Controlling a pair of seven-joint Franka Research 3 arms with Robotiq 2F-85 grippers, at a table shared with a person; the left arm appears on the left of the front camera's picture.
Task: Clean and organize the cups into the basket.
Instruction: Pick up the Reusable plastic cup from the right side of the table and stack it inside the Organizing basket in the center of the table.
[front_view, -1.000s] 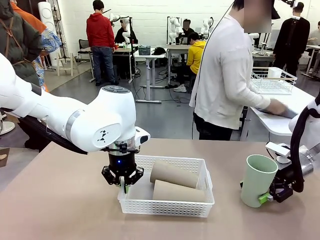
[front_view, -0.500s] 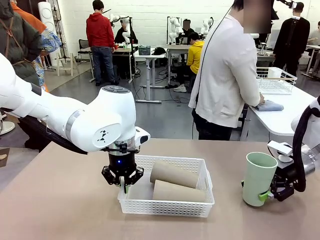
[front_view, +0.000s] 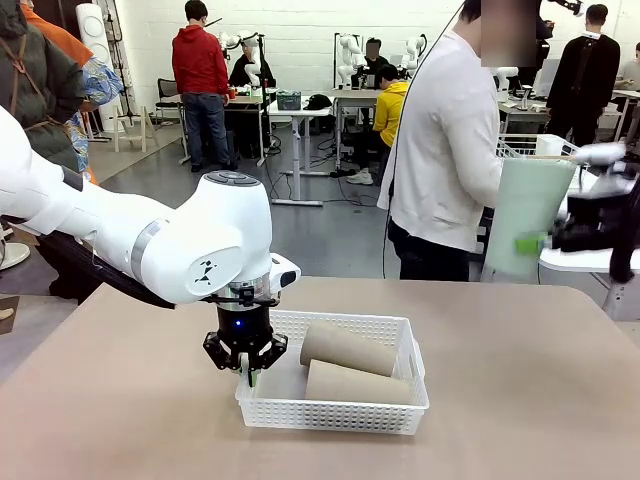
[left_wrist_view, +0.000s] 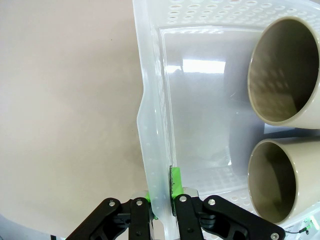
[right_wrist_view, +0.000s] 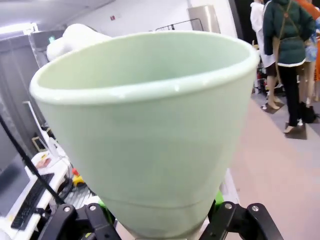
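Left claw (left_wrist_view: 162, 202): jaws pressed together on the thin left end wall of the basket, with 1 green pad inside the wall and 1 outside; the claw points straight down.
Basket (front_view: 330, 412): white with lattice walls, sitting flat on the desk (front_view: 500, 400) near the middle, 1 long side toward the front camera.
Far tan cup (front_view: 348, 347): lying on its side inside the basket, along the far wall.
Near tan cup (front_view: 352, 383): lying on its side inside the basket, just beside the far tan cup. In the left wrist view both open mouths face the end that the left claw holds.
Right claw (right_wrist_view: 160, 212): clamped on the mint cup, 1 finger on each side of its narrow lower part, green pads against the wall.
Mint cup (front_view: 525, 215): in the air at the right side, well above the desk top and apart from the basket; motion-blurred in the front view. In the right wrist view its open rim points away from the claw.
Person (front_view: 445, 150): standing at the far side in a white top, side-on.
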